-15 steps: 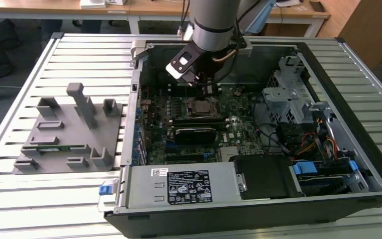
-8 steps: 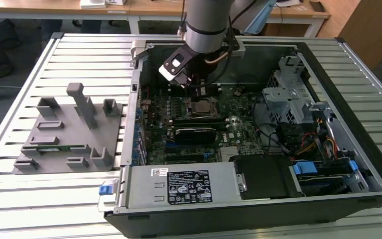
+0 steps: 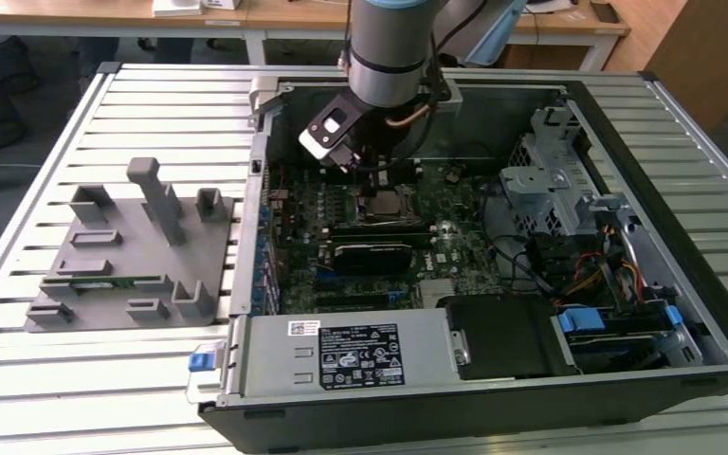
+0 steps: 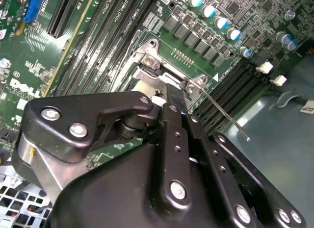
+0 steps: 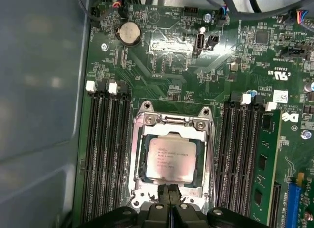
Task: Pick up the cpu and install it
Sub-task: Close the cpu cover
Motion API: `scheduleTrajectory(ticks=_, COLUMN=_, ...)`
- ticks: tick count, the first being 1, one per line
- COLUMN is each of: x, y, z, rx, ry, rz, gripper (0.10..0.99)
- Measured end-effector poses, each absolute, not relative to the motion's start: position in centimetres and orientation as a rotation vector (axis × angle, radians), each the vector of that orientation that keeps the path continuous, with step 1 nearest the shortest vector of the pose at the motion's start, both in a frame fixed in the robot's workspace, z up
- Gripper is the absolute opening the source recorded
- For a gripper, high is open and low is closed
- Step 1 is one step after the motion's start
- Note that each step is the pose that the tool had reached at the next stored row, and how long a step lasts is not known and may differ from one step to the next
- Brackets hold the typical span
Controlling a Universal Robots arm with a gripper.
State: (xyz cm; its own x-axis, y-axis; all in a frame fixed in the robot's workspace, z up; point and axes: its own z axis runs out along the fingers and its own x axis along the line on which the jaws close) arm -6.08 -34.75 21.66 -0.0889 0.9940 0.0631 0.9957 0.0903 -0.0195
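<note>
The cpu [image 5: 169, 159], a small square chip with a silvery top, lies flat inside the metal socket frame [image 5: 140, 135] on the motherboard. It also shows in the exterior view as the cpu [image 3: 396, 201], just below the arm's wrist. My gripper [image 5: 169, 190] hangs close over the socket's edge, beside the cpu. Its two black fingers are pressed together and shut with nothing between them. In the second wrist view the gripper's black linkage [image 4: 171, 154] fills the foreground over the socket hinge [image 4: 149, 63] and its thin lever [image 4: 225, 115].
The motherboard sits in an open computer case [image 3: 667, 313] with walls all round. Black memory slots [image 5: 105, 154] flank the socket, and a green memory stick [image 5: 267, 164] stands in one. A drive cage [image 3: 548, 185] and cables are at the exterior view's right. A grey fixture [image 3: 130, 251] lies at its left.
</note>
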Motion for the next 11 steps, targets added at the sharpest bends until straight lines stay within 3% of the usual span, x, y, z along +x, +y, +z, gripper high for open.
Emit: scheduleTrajectory(ticks=11, x=-6.16, y=-34.75, z=20.61, rx=-2.079, ry=-2.275, rz=-0.043, gripper=0.106)
